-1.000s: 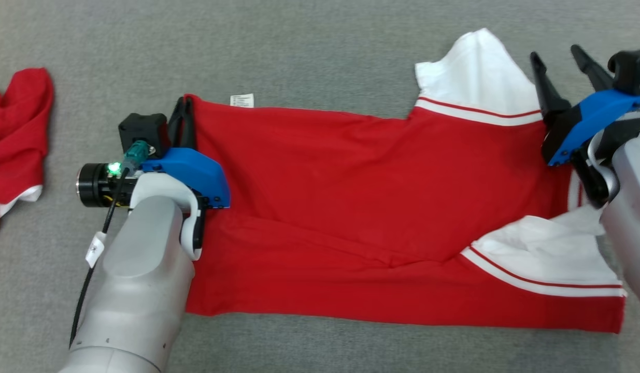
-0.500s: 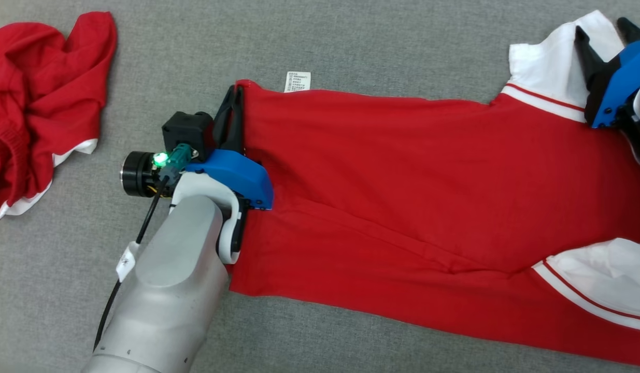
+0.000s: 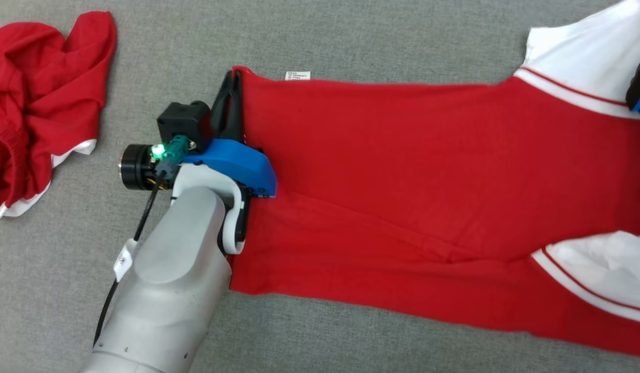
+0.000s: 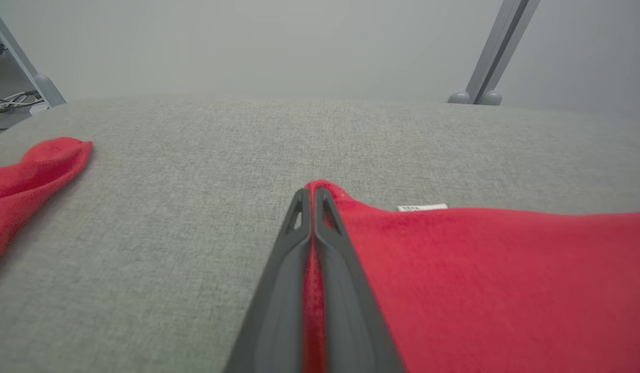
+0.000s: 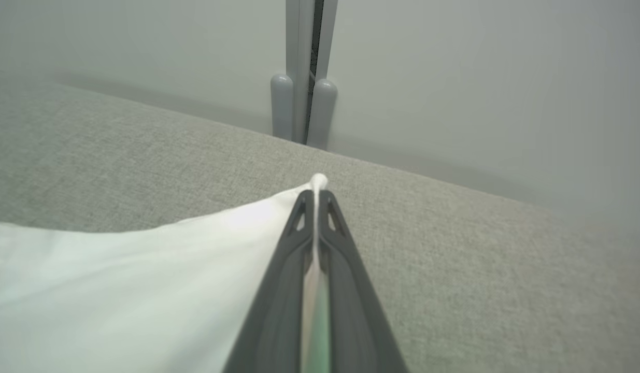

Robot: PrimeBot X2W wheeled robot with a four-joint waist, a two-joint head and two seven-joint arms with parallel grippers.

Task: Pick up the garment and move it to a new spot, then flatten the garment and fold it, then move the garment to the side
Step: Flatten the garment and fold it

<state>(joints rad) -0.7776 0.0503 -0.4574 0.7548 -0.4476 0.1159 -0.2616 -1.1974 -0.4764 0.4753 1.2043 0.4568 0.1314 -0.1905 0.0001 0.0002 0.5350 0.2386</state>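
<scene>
The red garment (image 3: 402,155) lay stretched flat on the grey surface (image 3: 351,31), 2 white sleeves (image 3: 584,57) toward my right, far hem corner pinched in my left gripper (image 4: 313,190), a sleeve tip in my right gripper (image 5: 315,192).

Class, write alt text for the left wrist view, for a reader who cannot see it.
The left end effector, shut, pinches a corner of the red garment lying on a grey surface. A white label shows at its far edge; another red cloth lies left.

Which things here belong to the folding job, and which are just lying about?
In the job: red garment, spread out; left gripper shut on its corner; right gripper shut on its white sleeve.
Lying about: crumpled red cloth at the left.
</scene>
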